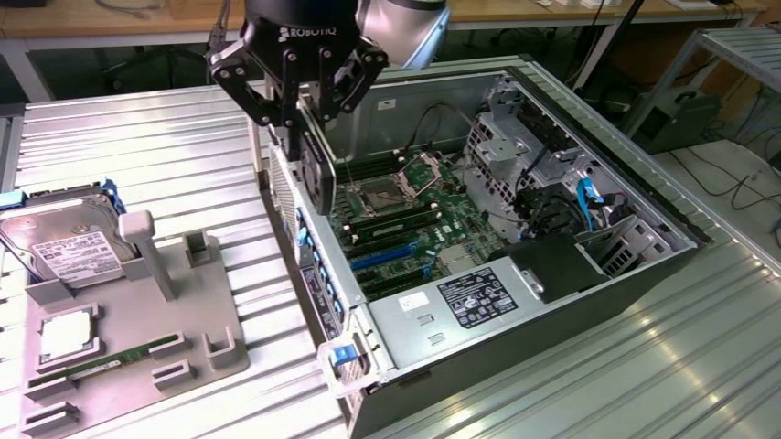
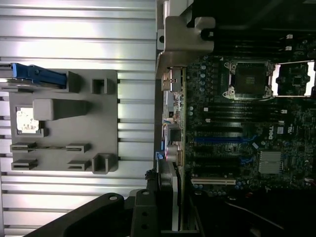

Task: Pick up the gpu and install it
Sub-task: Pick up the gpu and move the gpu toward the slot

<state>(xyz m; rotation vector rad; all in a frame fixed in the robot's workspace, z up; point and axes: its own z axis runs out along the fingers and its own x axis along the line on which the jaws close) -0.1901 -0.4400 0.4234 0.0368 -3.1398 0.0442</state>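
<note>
The bench [image 1: 146, 146] is a ribbed, silver metal surface. Two things lie directly on it. A grey fixture plate [image 1: 183, 315] lies flat toward the exterior view's left. Near it, toward the exterior view's right, an open computer case [image 1: 537, 357] lies on its side. A strip of bare bench seems to separate them.

Gripper [image 1: 299, 114] points straight down, clamped on gpu [image 1: 320, 172]

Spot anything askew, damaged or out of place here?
Nothing spilled or broken. One oddity: the CPU socket stands open, its load plate flipped up. The gpu hangs upright in the pincer.
</note>
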